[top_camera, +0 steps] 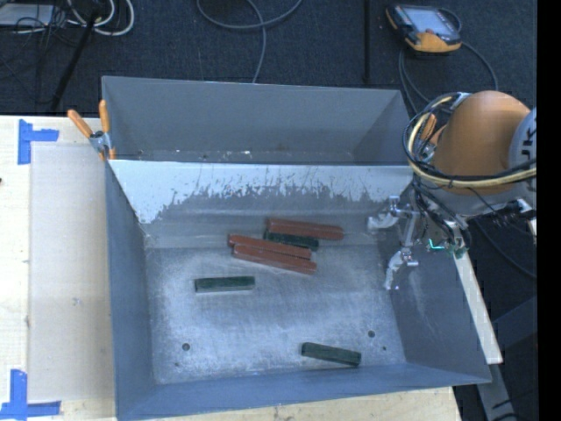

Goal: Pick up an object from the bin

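You'll find the gripper (387, 248) by the right wall of the bin (263, 139), fingers apart with nothing between them, the brown bars (273, 253) heaped mid-floor nearest with a green bar (289, 239) among them, a second green bar (224, 283) further left, a third green bar (331, 353) near the front.

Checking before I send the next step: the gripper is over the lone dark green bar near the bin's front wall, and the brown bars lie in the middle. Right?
Not quite. The camera view shows the gripper by the right wall of the bin, well apart from the dark green bar near the front wall. The brown bars do lie in the middle.
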`<state>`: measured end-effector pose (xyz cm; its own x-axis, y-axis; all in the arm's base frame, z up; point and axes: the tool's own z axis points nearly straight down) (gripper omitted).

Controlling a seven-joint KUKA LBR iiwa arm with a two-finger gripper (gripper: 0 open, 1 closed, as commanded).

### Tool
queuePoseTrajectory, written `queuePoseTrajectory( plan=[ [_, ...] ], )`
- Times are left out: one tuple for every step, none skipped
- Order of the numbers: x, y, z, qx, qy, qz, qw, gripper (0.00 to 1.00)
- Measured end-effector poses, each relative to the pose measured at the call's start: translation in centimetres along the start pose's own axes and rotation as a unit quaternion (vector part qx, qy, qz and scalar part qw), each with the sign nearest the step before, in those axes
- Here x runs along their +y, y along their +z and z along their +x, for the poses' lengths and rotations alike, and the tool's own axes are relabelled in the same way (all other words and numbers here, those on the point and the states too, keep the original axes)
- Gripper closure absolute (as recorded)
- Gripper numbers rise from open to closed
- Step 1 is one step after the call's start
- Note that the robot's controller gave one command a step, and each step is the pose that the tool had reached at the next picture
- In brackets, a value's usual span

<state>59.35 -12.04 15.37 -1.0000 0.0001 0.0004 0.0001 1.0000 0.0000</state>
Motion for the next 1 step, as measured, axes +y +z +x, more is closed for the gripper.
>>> queuePoseTrajectory(
  plan=[
    [2.98,4.03,-1.02,-0.0042,-0.013,0.002,0.9999,0.0]
  ],
)
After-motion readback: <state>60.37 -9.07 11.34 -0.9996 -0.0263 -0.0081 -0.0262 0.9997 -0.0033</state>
